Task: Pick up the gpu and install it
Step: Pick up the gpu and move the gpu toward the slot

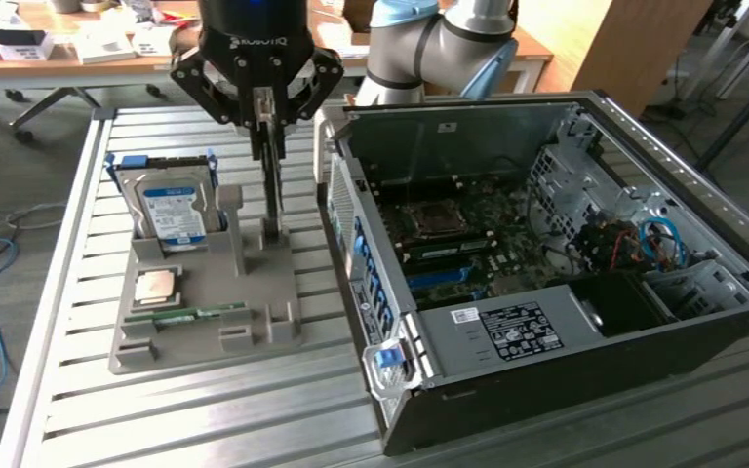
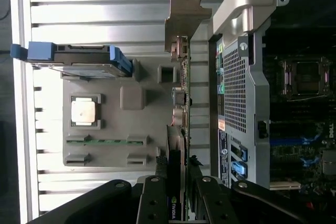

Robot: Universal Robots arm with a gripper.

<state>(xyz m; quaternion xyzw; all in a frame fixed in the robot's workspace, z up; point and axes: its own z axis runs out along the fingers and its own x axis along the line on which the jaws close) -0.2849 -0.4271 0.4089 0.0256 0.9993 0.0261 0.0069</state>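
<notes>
While the gpu (image 1: 272,195) stands on edge over the grey holder (image 1: 206,327), the half-closed claw (image 1: 262,136) clamps its upper edge.

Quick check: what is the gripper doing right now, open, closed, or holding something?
Gripper: closed on the thin flat green circuit-board card with a silver metal bracket, held upright.

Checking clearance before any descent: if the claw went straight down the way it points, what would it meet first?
The claw grips the gpu, which hangs edge-on below it; going down, the card would probably press into the gray holder tray first, though depth is unclear.
</notes>
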